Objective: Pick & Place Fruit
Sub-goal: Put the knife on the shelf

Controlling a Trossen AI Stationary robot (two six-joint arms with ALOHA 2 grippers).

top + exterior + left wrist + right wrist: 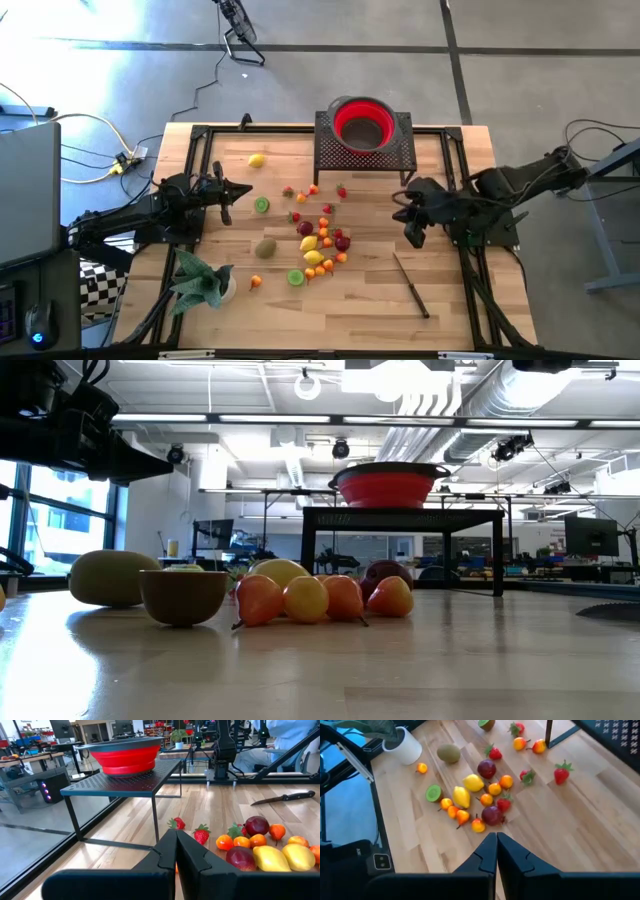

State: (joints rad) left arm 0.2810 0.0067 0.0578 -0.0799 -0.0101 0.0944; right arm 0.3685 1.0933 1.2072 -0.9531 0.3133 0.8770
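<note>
Lying scattered on the table (pixel 440 300) just in front of the black stand (pixel 364 152) holding the red bowl (pixel 361 121), the fruit (pixel 318 238) sits between the left gripper (pixel 243 189) and right gripper (pixel 414 237), both pinched together, empty.

table (pixel 450 300): pale wood w/ black frame. bowl (pixel 362 122) is red w/ grey rim, on a black perforated stand (pixel 330 150). fruit (pixel 318 240): yellow lemons, green kiwi halves, brown kiwi, red strawberries w/ green tops, orange bits, dark-red plums. plant (pixel 198 280) is green in a white pot. knife (pixel 410 285) is dark. both arms black. checkered black & white patch (pixel 95 280) by the table's left edge.
</note>
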